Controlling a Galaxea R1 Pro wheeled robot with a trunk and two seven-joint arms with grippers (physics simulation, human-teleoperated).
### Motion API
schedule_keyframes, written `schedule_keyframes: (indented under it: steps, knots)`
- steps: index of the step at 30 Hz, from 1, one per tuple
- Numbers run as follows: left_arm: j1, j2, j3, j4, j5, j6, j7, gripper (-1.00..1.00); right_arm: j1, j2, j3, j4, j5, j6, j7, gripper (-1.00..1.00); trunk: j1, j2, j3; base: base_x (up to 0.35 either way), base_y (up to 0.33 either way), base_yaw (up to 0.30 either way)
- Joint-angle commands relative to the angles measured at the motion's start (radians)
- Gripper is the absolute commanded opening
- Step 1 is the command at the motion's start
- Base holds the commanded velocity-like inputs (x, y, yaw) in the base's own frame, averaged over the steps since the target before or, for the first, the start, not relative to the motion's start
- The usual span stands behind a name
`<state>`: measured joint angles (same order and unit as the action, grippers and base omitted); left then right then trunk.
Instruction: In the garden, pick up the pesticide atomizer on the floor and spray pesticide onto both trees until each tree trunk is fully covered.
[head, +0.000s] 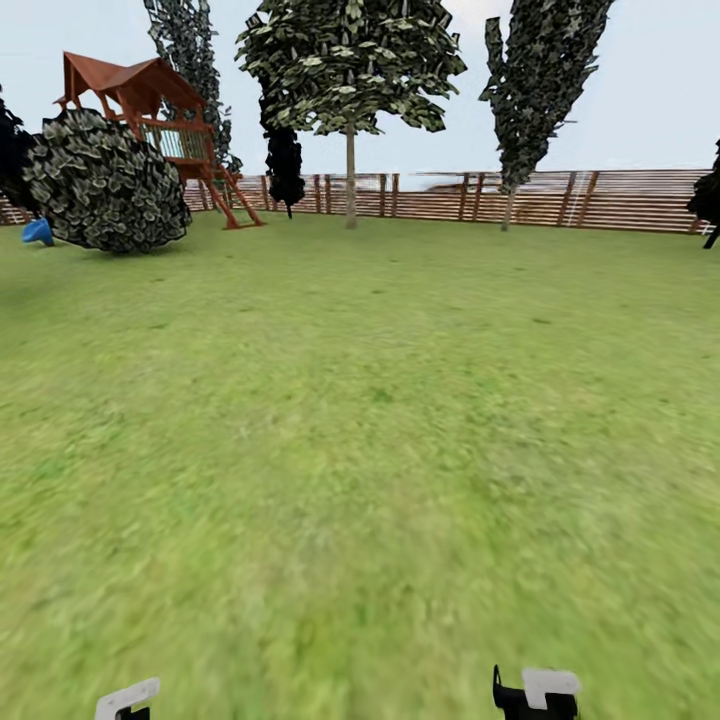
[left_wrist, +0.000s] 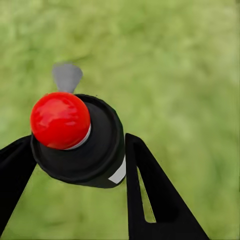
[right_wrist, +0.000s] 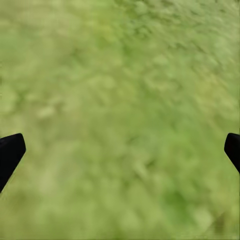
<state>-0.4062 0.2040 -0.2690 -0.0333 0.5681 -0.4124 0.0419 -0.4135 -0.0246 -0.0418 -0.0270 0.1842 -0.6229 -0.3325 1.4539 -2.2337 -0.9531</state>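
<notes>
The left gripper (left_wrist: 77, 140) was clamped on the pesticide atomizer (left_wrist: 95, 150), one finger against each side of its dark body; a red round top, a pale label patch and a grey nozzle piece were visible, with blurred lawn (left_wrist: 190, 75) beneath. Against the slatted fence (head: 600, 200), a round bush (head: 105, 180) and a wooden playset (head: 150, 110) stood at the fence's left end, a broad-crowned tree (head: 350, 170) before its middle, and a narrow tree (head: 540, 80) further right. The right gripper (right_wrist: 122, 145) had its fingers spread wide apart over grass, holding nothing.
</notes>
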Motion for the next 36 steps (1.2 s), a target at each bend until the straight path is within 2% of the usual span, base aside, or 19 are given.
schedule_keyframes:
  steps: [1, 7, 19, 36]
  knots:
    - [0.0, 0.0, -0.009, 0.0, 0.004, -0.001, 0.004, -1.0, -0.001, 0.0, -0.004, 0.001, 0.011, -0.001, -0.006, 1.0, 0.0, 0.0, -0.002, 0.337, 0.095, 0.0]
    - [0.0, 0.0, -0.009, 0.0, 0.004, -0.002, 0.004, -1.0, -0.001, 0.0, -0.004, 0.001, 0.011, -0.001, -0.007, 1.0, 0.0, 0.0, -0.011, 0.337, 0.059, 0.0]
    - [0.0, 0.0, -0.009, 0.0, 0.004, -0.001, 0.004, -1.0, -0.001, 0.001, -0.005, 0.001, 0.01, 0.0, -0.007, 1.0, 0.0, 0.0, -0.012, 0.337, 0.002, 0.0]
    - [0.0, 0.0, -0.009, 0.0, 0.003, -0.002, 0.004, -1.0, -0.001, 0.002, -0.006, 0.001, 0.009, 0.0, -0.008, 1.0, 0.0, 0.0, -0.032, 0.337, 0.0, 0.0]
